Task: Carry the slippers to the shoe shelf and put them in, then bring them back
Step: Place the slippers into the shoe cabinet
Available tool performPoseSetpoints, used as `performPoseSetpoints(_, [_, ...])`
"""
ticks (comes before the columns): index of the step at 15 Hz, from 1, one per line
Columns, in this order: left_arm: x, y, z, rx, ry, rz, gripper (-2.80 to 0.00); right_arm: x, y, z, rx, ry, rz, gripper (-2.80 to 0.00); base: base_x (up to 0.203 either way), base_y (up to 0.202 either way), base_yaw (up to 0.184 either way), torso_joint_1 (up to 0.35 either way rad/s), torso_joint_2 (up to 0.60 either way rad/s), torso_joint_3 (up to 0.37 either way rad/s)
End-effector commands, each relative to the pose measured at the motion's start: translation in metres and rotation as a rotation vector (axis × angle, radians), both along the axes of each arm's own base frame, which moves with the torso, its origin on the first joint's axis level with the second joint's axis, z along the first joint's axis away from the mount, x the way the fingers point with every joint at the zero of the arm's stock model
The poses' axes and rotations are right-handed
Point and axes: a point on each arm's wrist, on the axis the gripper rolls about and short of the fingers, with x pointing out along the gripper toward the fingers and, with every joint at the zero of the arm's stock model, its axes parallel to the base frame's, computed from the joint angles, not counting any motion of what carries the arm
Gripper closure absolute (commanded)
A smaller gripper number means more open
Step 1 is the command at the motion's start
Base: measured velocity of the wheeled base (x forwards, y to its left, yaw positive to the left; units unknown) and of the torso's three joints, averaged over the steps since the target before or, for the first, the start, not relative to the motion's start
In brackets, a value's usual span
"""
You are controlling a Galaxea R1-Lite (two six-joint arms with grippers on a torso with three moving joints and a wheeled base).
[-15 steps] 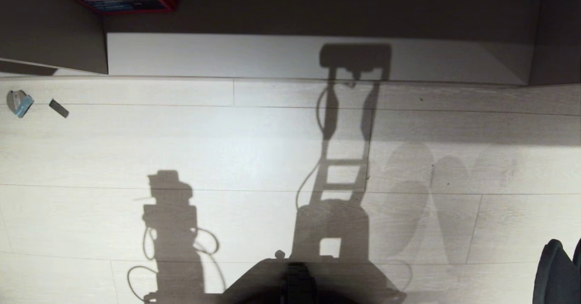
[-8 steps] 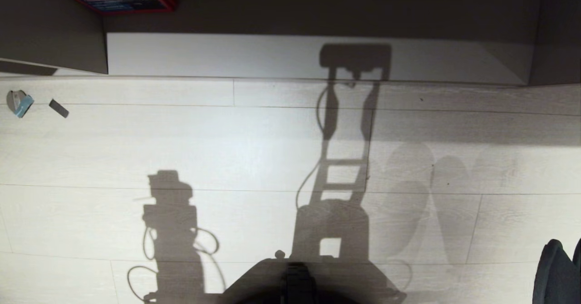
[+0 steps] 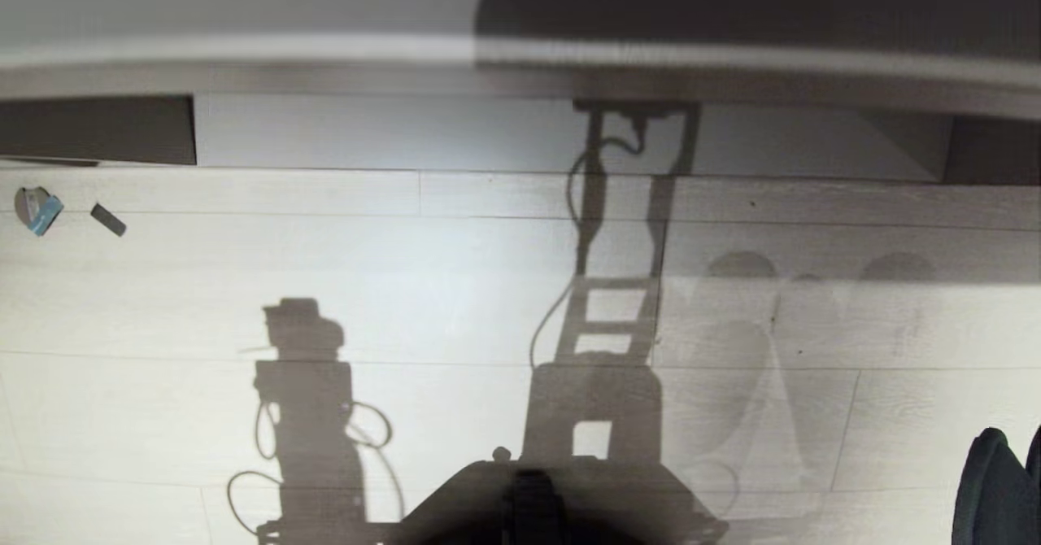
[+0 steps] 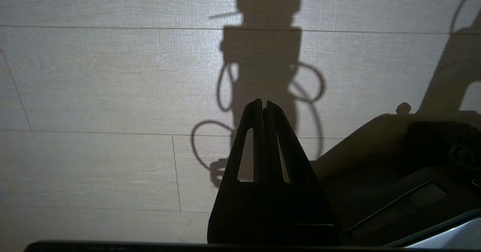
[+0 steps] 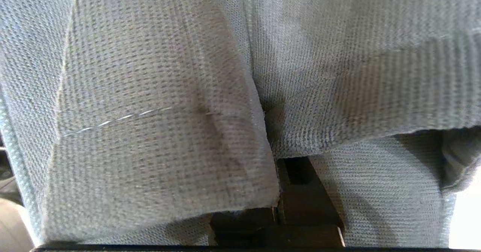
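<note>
Blue-grey woven fabric of the slippers (image 5: 158,105) fills the right wrist view. Two pieces press together over my right gripper (image 5: 279,203), which is shut on them with its fingertips hidden by the cloth. In the head view the slippers show in part at the bottom right edge; their pale oval shadows fall on the floor at the right. The shoe shelf (image 3: 520,61) runs across the top of the head view as a blurred top board over a pale floor-level compartment (image 3: 382,130). My left gripper (image 4: 263,103) hangs shut and empty above the floor.
Pale wood-plank floor (image 3: 439,285) carries the robot's shadows. A small blue-grey scrap (image 3: 37,207) and a dark chip (image 3: 107,220) lie at the far left. The robot's dark base (image 3: 529,504) shows at the bottom edge, and a dark rounded shape (image 3: 996,488) at the bottom right.
The whole head view has shifted: the shelf's top board now covers the top of the picture, the red-edged box is gone from view, and the floor marks sit slightly lower. The camera moved.
</note>
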Motion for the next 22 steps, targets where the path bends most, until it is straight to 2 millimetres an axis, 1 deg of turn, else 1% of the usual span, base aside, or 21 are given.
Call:
performPoseSetpoints(1, [0.000, 0.000, 0.000, -0.001, 0.001, 0.000, 0.00, 0.000, 0.000, 0.000, -0.001, 0.000, 0.001, 0.00, 0.103, 0.000, 0.000, 0.003, 0.00, 0.000])
performPoseSetpoints(4, [0.000, 0.000, 0.000, -0.001, 0.001, 0.000, 0.00, 0.000, 0.000, 0.001, -0.008, -0.005, 0.002, 0.00, 0.000, 0.000, 0.000, 0.000, 0.00, 0.000])
performPoseSetpoints(5, [0.000, 0.000, 0.000, -0.001, 0.001, 0.000, 0.00, -0.001, 0.000, 0.005, -0.008, -0.020, 0.011, 0.00, 0.000, 0.000, 0.000, 0.000, 0.00, 0.000])
performPoseSetpoints(7, [0.000, 0.000, 0.000, -0.002, 0.001, 0.000, 0.00, -0.004, 0.001, 0.027, -0.005, -0.055, 0.053, 0.00, 0.000, 0.000, 0.000, 0.000, 0.00, 0.000])
performPoseSetpoints(10, [0.000, 0.000, 0.000, -0.001, 0.001, 0.000, 0.00, 0.011, 0.002, 0.059, -0.019, 0.022, 0.125, 0.00, 0.000, 0.000, 0.000, 0.000, 0.00, 0.000])
performPoseSetpoints(12, [0.000, 0.000, 0.000, -0.002, 0.001, 0.000, 0.00, 0.030, 0.004, 0.071, -0.058, 0.116, 0.180, 0.00, 0.000, 0.000, 0.000, 0.000, 0.00, 0.000])
performPoseSetpoints(14, [0.000, 0.000, 0.000, -0.002, 0.001, 0.000, 0.00, 0.052, 0.005, 0.074, -0.102, 0.199, 0.237, 0.00, 0.000, 0.000, 0.000, 0.000, 0.00, 0.000])
performPoseSetpoints(16, [0.000, 0.000, 0.000, -0.002, 0.001, 0.000, 0.00, 0.077, 0.006, 0.077, -0.121, 0.265, 0.294, 0.00, 0.000, 0.000, 0.000, 0.000, 0.00, 0.000])
performPoseSetpoints(17, [0.000, 0.000, 0.000, -0.002, 0.001, 0.000, 0.00, 0.091, 0.007, 0.079, -0.132, 0.271, 0.310, 0.00, 0.000, 0.000, 0.000, 0.000, 0.00, 0.000])
performPoseSetpoints(19, [0.000, 0.000, 0.000, -0.001, 0.001, 0.000, 0.00, 0.118, 0.008, 0.087, -0.157, 0.228, 0.329, 0.00, 0.000, 0.000, 0.000, 0.000, 0.00, 0.000])
performPoseSetpoints(21, [0.000, 0.000, 0.000, -0.001, 0.001, 0.000, 0.00, 0.136, 0.010, 0.095, -0.164, 0.209, 0.354, 0.00, 0.000, 0.000, 0.000, 0.000, 0.00, 0.000])
performPoseSetpoints(22, [0.000, 0.000, 0.000, -0.001, 0.000, 0.000, 0.00, 0.145, 0.014, 0.102, -0.168, 0.191, 0.388, 0.00, 0.000, 0.000, 0.000, 0.000, 0.00, 0.000])
